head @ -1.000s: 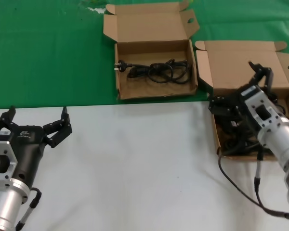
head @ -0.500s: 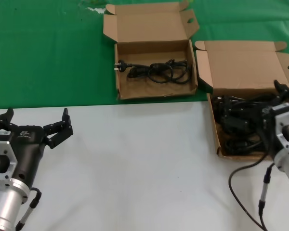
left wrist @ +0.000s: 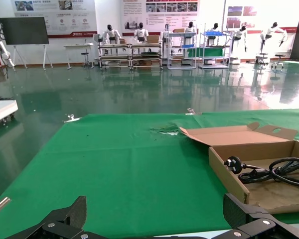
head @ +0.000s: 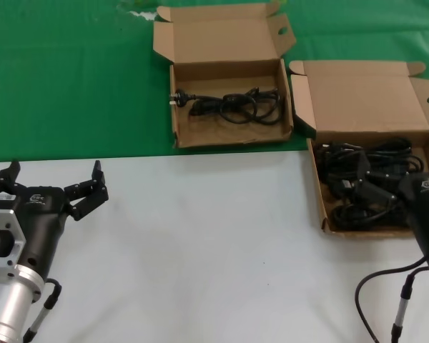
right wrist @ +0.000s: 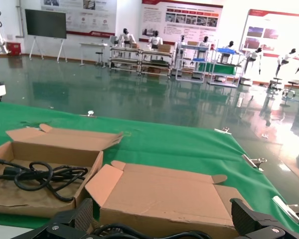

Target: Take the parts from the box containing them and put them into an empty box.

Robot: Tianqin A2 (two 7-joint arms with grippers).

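Observation:
The box containing the parts (head: pixel 319 193) lies open at the right, full of tangled black power cables (head: pixel 365 189). Its raised lid (right wrist: pixel 164 194) fills the lower middle of the right wrist view, with cable loops (right wrist: pixel 139 233) just below. The empty box (head: pixel 232 139) sits open at the back centre and holds one black cable (head: pixel 232 106). My right gripper (right wrist: pixel 164 216) is open with nothing between its fingers, and stands at the near right of the full box. My left gripper (head: pixel 55 175) is parked open over the white tabletop at the near left.
A green cloth (head: pixel 71 78) covers the far half of the table, a white surface (head: pixel 214 243) the near half. The right arm's black hose (head: pixel 386 279) loops over the white surface. Both lids stand open toward the back.
My right gripper has drawn back out of the full box toward the near right edge, holding nothing. The cables there now lie uncovered. The left arm has not moved.

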